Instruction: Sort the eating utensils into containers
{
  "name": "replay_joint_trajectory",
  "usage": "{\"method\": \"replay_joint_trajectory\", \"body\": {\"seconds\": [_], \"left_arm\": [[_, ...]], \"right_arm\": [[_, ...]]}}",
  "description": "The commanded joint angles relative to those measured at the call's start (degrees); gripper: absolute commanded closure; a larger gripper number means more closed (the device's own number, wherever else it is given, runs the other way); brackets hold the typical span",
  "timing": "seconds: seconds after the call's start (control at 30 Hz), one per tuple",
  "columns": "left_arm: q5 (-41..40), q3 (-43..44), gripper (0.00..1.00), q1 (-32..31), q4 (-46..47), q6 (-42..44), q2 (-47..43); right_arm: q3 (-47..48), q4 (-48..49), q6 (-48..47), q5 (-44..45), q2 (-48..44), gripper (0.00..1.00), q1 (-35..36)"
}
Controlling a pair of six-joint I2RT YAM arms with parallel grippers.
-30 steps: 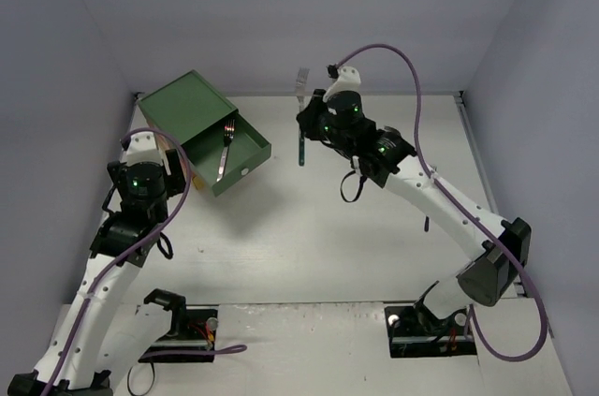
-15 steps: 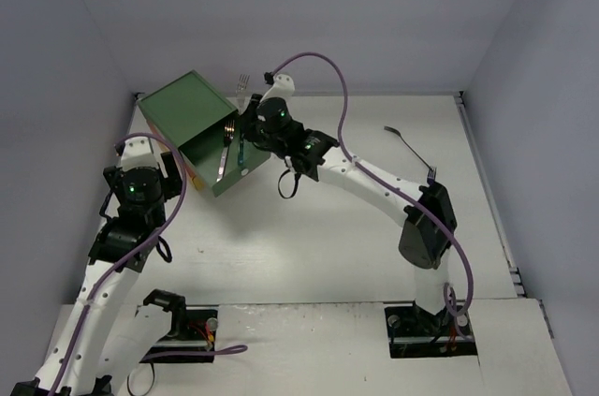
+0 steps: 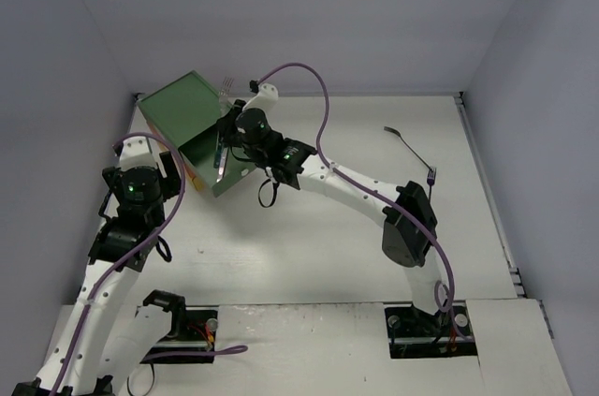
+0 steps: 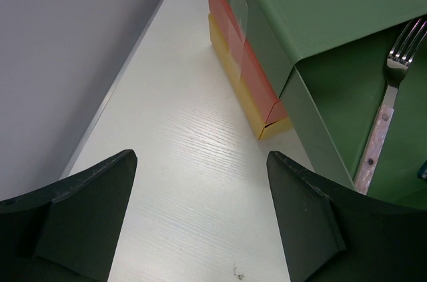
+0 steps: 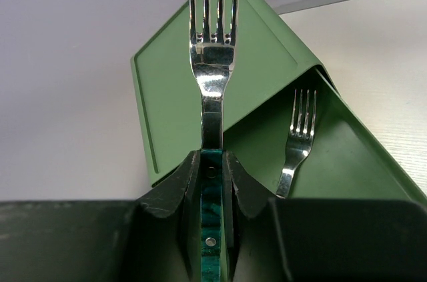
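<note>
Two forks showed at the green drawer [image 5: 347, 162], which stood pulled out from under the chest's green top [image 4: 320, 2]. A pinkish-handled fork [image 4: 381, 122] lay flat on the drawer floor. A teal-handled fork [image 5: 212, 75] stood over the drawer with its tines up, its handle pinched between the fingers of the right tool [image 5: 212, 165], which reached in from the right side of the counter [image 3: 309, 246]. The orange-red drawer [image 4: 230, 25] and the yellow drawer [image 4: 243, 89] sat stacked below the green one. The left tool [image 4: 200, 162] hung with its fingers spread wide above bare counter just beside the chest, touching nothing. Two dark utensils [image 3: 397, 136] lay on the counter well away, far to the right.
</note>
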Motion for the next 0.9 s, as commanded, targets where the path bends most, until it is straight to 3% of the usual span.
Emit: {"method": "replay_joint_trajectory", "body": {"seconds": [0.0, 0.27, 0.53, 0.87], "left_arm": [[0.6, 0.8, 0.24, 0.7, 3.9, -0.9, 0.5], [1.5, 0.9, 0.24, 0.9, 3.9, -0.9, 0.9], [1.7, 0.9, 0.24, 0.9, 3.9, -0.9, 1.2], [1.5, 0.8, 0.24, 0.9, 3.8, -0.9, 1.2]], "right_arm": [[2.4, 6.0, 2.5, 3.5, 0.1, 0.97, 0.9], [0.2, 6.0, 3.1, 2.6, 0.3, 0.9, 1.9], [-2.2, 5.9, 3.0, 2.4, -0.8, 0.77, 1.9], [-2.9, 5.8, -1.2, 3.6, -2.5, 0.7, 2.0]]}}
